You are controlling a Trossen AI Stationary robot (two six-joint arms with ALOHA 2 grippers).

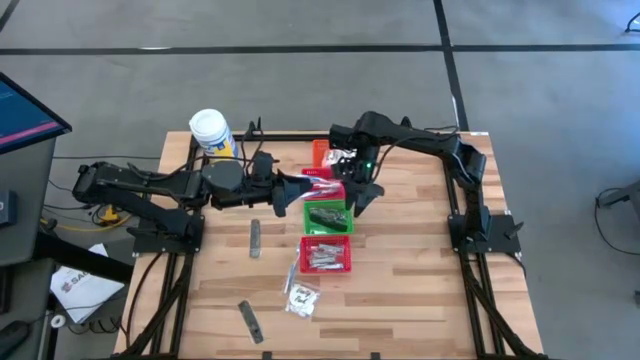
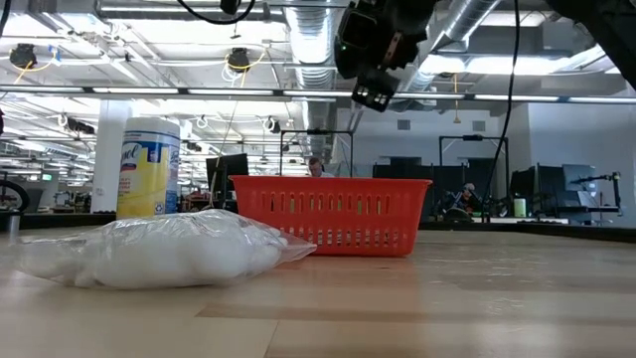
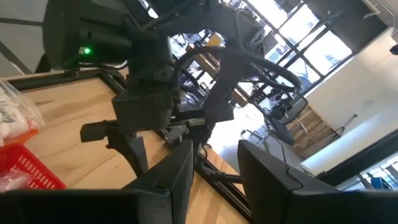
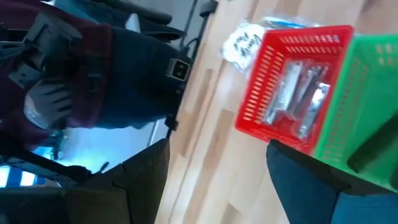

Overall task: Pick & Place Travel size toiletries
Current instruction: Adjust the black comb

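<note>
A clear sachet (image 2: 149,249) is lying closest on the tabletop (image 1: 400,290), in front of the red basket (image 2: 333,214) holding silvery tubes (image 4: 298,99). Dark strips (image 1: 255,238) are lying loose nearby. The right gripper (image 1: 362,195) is hovering beside the green basket (image 1: 328,217), jaws standing wide and empty. The left gripper (image 1: 297,192) is reaching toward the baskets, jaws partly apart, nothing visibly between them

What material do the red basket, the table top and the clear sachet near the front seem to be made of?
The red mesh basket looks like moulded plastic: uniform glossy colour and thin regular slats. The table top looks like wood, with pale planks of varied tone and visible grain, matte finish. The clear sachet with white contents seems thin plastic film, since it wrinkles and shines.
</note>
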